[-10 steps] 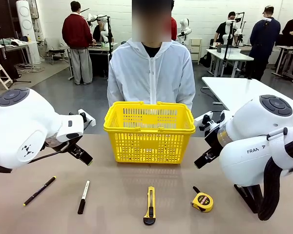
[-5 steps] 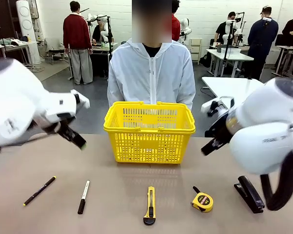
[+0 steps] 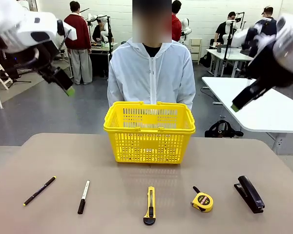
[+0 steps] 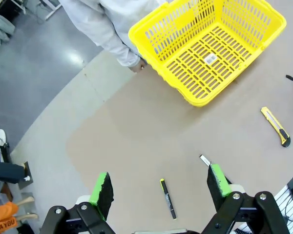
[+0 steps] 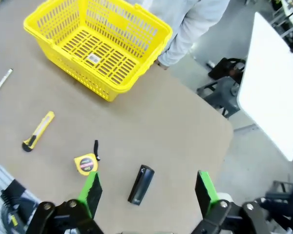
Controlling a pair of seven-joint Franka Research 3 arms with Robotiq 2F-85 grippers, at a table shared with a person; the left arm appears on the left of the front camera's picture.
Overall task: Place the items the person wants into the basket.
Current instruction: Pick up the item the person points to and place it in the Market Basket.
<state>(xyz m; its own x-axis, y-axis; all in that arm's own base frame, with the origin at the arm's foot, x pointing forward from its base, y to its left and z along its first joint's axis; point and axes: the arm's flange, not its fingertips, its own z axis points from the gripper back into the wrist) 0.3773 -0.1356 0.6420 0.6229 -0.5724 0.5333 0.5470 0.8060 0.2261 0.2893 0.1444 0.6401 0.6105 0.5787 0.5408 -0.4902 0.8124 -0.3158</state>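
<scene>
The yellow basket [image 3: 149, 130] stands mid-table in front of the person in a white jacket [image 3: 151, 73]. Along the near edge lie the white marker with a black cap [image 3: 83, 197] and the yellow-and-black utility knife [image 3: 150, 205]. My left gripper [image 3: 66, 88] hangs high at the upper left and my right gripper [image 3: 235, 106] high at the upper right. Both are open and hold nothing. The left wrist view looks down past the left gripper [image 4: 159, 187] at the basket [image 4: 234, 36], knife [image 4: 276, 126] and marker [image 4: 204, 160]. The right gripper [image 5: 148, 191] overlooks the basket [image 5: 122, 24], knife [image 5: 37, 131] and marker [image 5: 1, 85].
A thin black pen with a yellow tip [image 3: 39, 190] lies at the far left of the row. A round yellow tape measure [image 3: 202, 201] and a black stapler [image 3: 250, 193] lie to the right. The person's hands stay behind the table's far edge. Bare tabletop separates the row from the basket.
Both arms have swung up from low beside the basket to high above the table. The stapler, hidden behind the right arm before, now shows. The tools and basket have not moved.
</scene>
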